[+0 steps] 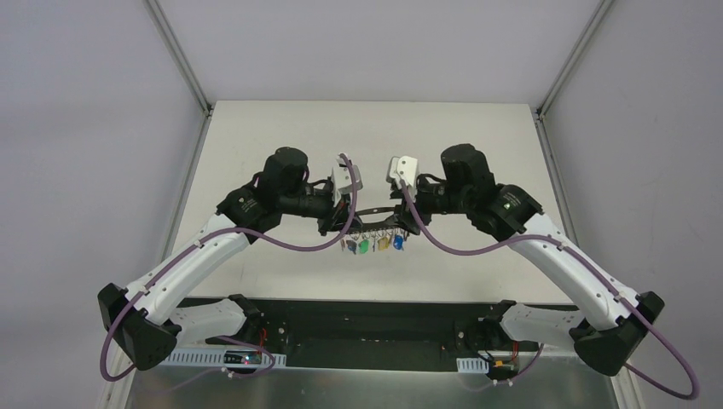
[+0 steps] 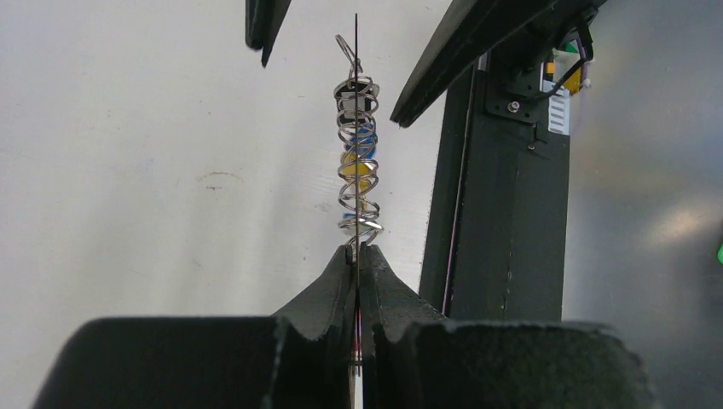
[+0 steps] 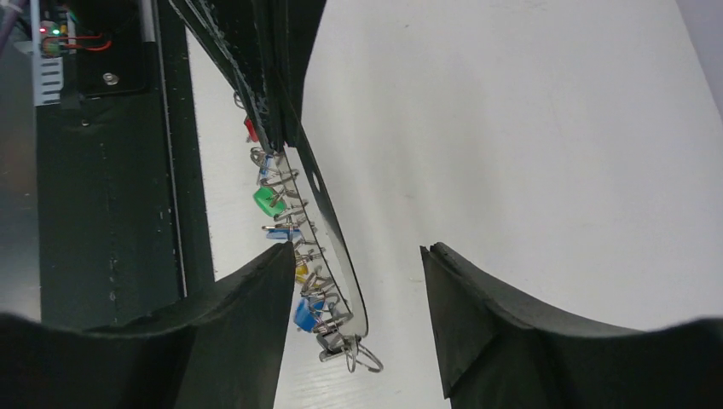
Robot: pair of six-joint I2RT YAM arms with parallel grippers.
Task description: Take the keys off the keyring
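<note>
The keyring [image 1: 375,210], a thin black loop, hangs in the air between my two grippers above the table. The keys [image 1: 373,245] dangle from it in a row, with red, green, yellow and blue heads. My left gripper [image 1: 339,224] is shut on the ring's left end. The left wrist view shows its jaws pinched on the edge-on ring [image 2: 356,94], with the keys' small wire rings [image 2: 358,170] beyond. My right gripper [image 3: 356,250] is open. The ring's right end [image 3: 334,243] lies between its fingers, nearer the left one, with the keys [image 3: 269,203] alongside.
The white table [image 1: 367,141] lies under the arms. A black base rail [image 1: 367,319] with wiring runs along the near edge and shows in both wrist views [image 2: 503,213] [image 3: 102,196]. Grey enclosure walls stand on both sides.
</note>
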